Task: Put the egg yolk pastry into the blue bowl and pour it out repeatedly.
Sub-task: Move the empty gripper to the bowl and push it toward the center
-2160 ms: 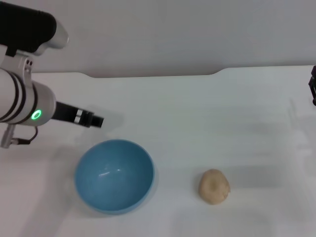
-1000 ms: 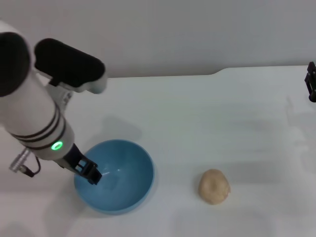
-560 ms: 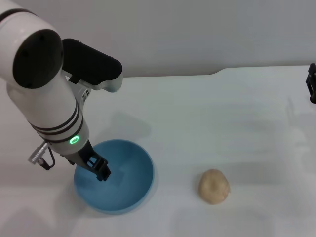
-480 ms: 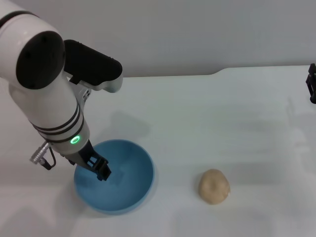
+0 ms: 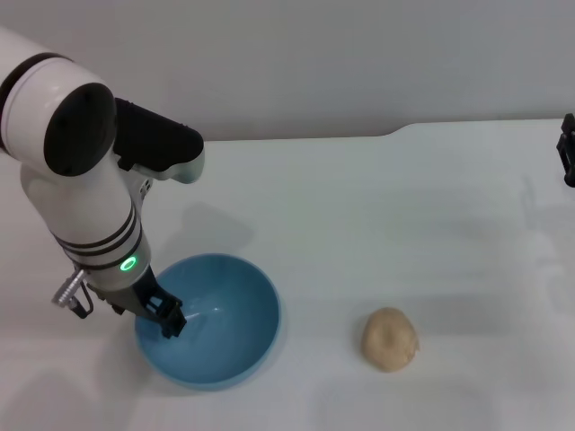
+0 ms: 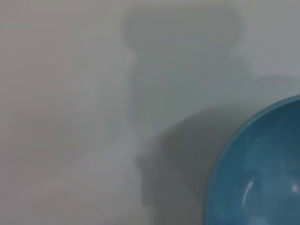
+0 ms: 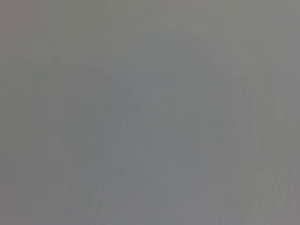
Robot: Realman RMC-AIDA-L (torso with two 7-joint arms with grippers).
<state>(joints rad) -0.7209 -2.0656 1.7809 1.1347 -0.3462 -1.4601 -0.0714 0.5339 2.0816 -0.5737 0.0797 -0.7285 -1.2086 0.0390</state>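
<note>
Left gripper (image 5: 171,321) at the left rim of the blue bowl (image 5: 225,323), tip inside; its fingers are open. Bowl upright on the white worktop (image 5: 377,224). Egg yolk pastry (image 5: 390,338) on the worktop, right of the bowl, apart. Right gripper (image 5: 569,157) at far right edge, fingers unreadable.
</note>
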